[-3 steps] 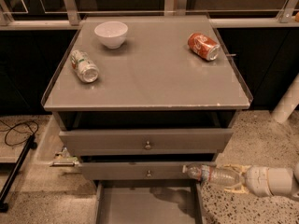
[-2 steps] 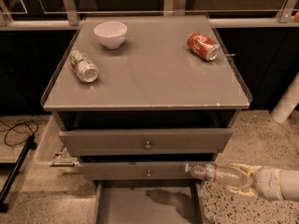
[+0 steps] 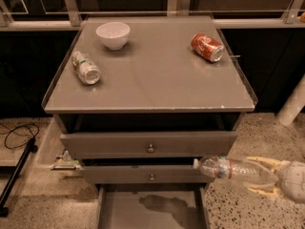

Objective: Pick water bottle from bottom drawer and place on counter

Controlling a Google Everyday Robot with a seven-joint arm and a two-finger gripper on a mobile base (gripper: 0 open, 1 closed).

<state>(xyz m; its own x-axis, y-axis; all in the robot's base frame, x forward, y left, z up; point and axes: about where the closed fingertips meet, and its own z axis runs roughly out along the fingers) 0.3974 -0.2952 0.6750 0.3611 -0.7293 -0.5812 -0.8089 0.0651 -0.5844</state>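
Observation:
My gripper (image 3: 265, 175) reaches in from the lower right and is shut on the water bottle (image 3: 228, 170). The clear bottle lies level, its white cap pointing left, its red label band showing. It hangs in the air beside the right end of the middle drawer, above the right rim of the open bottom drawer (image 3: 152, 211). The drawer's grey floor holds only the bottle's shadow. The glossy grey counter (image 3: 157, 75) is well above the bottle.
On the counter sit a white bowl (image 3: 113, 35) at back left, a silver-green can (image 3: 86, 67) lying at left and a red soda can (image 3: 207, 47) lying at back right. Two knobbed drawers (image 3: 150, 145) are shut. Cables (image 3: 16, 135) lie on the floor left.
My gripper has drawn back a little to the right with the bottle. The bottle stays level but is now higher.

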